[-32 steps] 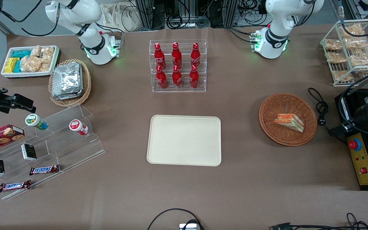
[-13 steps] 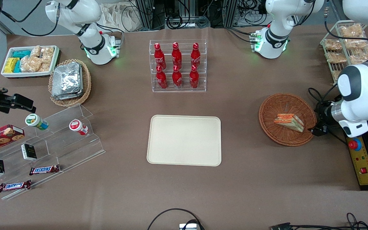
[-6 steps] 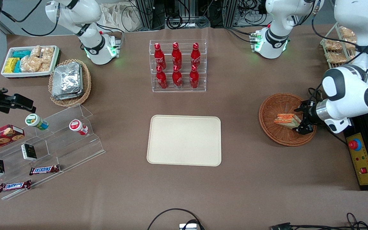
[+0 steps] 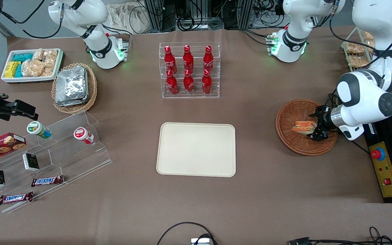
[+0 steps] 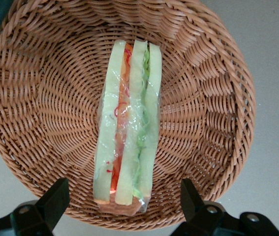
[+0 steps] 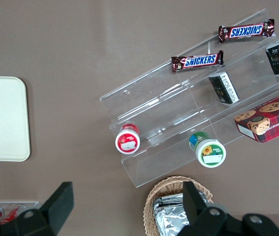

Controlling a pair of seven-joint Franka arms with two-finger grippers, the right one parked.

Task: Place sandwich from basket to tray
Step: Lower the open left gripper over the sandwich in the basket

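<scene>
Sandwich (image 5: 127, 130) lying in the round wicker basket (image 5: 26, 88), on its side with cut face up: white bread slices, orange-red and green filling between, clear wrap over all. Tool (image 4: 315, 125) poised over the basket, spread wide, one fingertip (image 5: 55, 195) to either side of the wedge's broad end and neither touching it. Tray (image 4: 196, 149) bare, well apart on the desk toward the parked arm's end.

Probably light and soft (bread squashes, filling may slide), with slick film likely to slip under a loose pinch. Best taken across the outer bread faces near the thick end, closing gently on the flat slices, not on the thin tip. Firm enough to hold, not enough to crush.
</scene>
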